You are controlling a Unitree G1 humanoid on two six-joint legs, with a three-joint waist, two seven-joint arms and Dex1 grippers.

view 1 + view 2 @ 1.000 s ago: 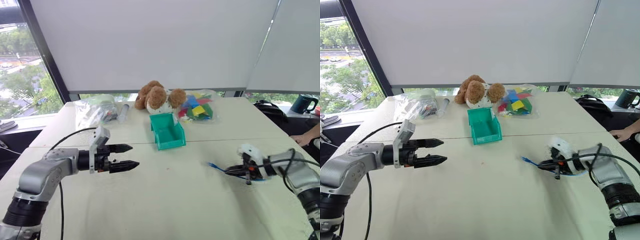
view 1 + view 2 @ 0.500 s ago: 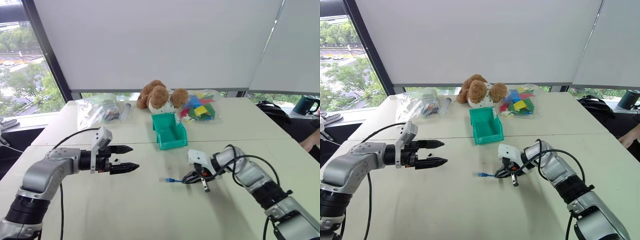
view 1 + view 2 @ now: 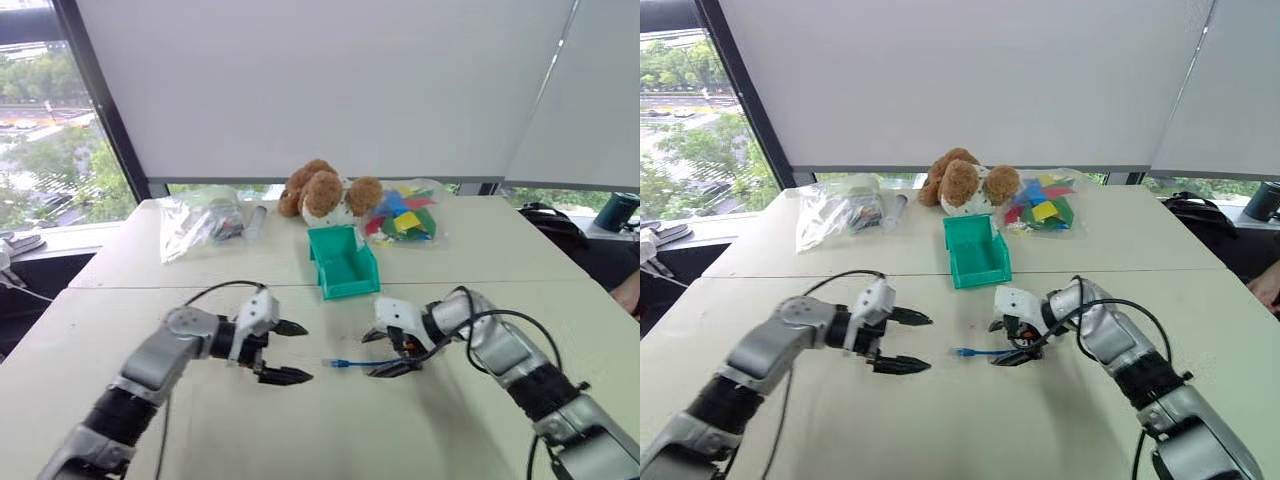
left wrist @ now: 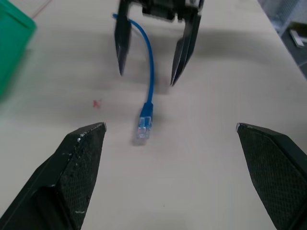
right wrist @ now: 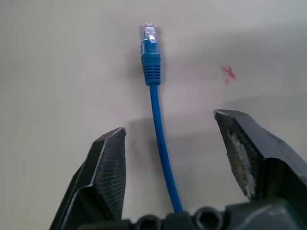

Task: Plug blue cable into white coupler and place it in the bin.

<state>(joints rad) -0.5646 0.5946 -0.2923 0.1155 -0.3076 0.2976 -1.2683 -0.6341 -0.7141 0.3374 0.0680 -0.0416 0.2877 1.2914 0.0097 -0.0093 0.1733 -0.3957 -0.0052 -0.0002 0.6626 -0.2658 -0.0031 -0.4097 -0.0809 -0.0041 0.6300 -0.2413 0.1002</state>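
While lying flat on the table: the blue cable [image 3: 352, 363] sat slightly below the centre of the left eye frame, its clear plug [image 4: 143, 126] pointing toward the left gripper.
Cable run: the cord passed back between the two fingers of the right gripper [image 3: 386, 352]; in the right wrist view it ran straight down the gap, touching neither finger [image 5: 104, 163].
Right gripper state: fingers were spread apart, with nothing clamped; the cable was loose between them.
Right gripper position: centre-right of the left eye frame, low over the table, pointing toward frame left.
Left gripper [image 3: 287, 351] state: fingers were spread wide, with nothing between them.
Left gripper position: left of frame centre, pointing toward frame right, facing the right gripper, with the plug on the bare surface between the two grippers.
Bin [image 3: 342, 262]: teal-green, it stood on the table at about frame centre, beyond both grippers, apart from the cable.
White coupler: it could not be made out.
Table [image 3: 300, 430]: pale, with a seam running across it under the front part of the bin.
Teddy bear [image 3: 322, 192]: brown, directly behind the bin.
Bag of coloured pieces [image 3: 403, 208]: clear, just right of the bear.
Second clear bag [image 3: 198, 220]: upper left of centre, near the table's far edge.
Mug [image 3: 615, 212]: dark, at the right edge of the frame.
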